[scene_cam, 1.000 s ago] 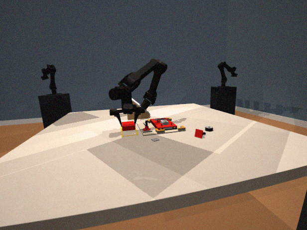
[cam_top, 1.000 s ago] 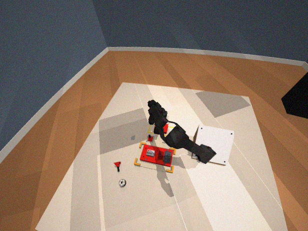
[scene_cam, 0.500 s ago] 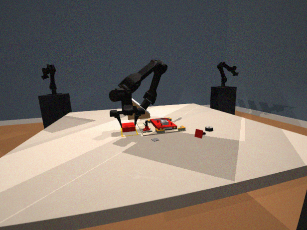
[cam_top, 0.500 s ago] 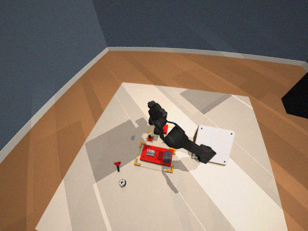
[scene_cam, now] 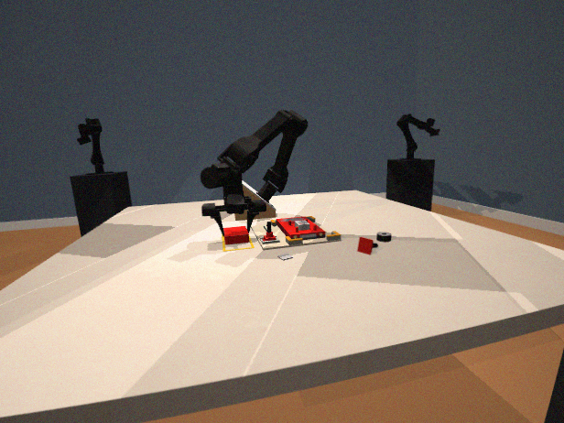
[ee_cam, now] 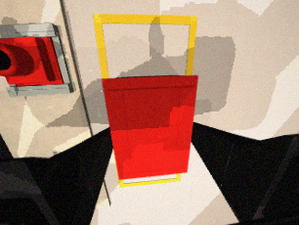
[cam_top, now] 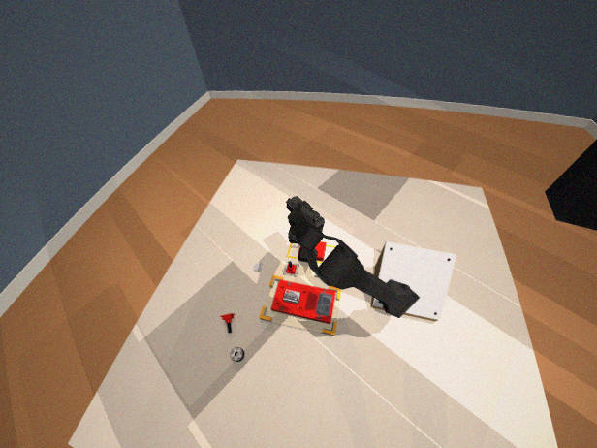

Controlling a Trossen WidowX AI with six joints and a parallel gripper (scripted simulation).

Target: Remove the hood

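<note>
The red hood [cam_top: 321, 250] [scene_cam: 236, 234] [ee_cam: 151, 127] is between the fingers of my gripper [cam_top: 310, 252] [scene_cam: 234, 230] [ee_cam: 151, 147], which is shut on it. The hood sits low over the yellow marked area [cam_top: 290, 252] [scene_cam: 238, 249] [ee_cam: 144, 20] and covers the near half of the rectangle. I cannot tell whether it rests on the table. The red toy car [cam_top: 302, 303] [scene_cam: 297, 228] stands apart from it, on the side nearer the arm's base, with grey parts showing on top.
Orange corner brackets [cam_top: 265, 314] frame the car. A small red part on a grey stand [cam_top: 291, 268] [scene_cam: 269, 235] [ee_cam: 29, 61] sits between car and marked area. A red peg piece [cam_top: 227, 320] [scene_cam: 365, 245], a wheel [cam_top: 235, 354] [scene_cam: 384, 236] and a small grey plate [cam_top: 257, 267] [scene_cam: 285, 256] lie loose.
</note>
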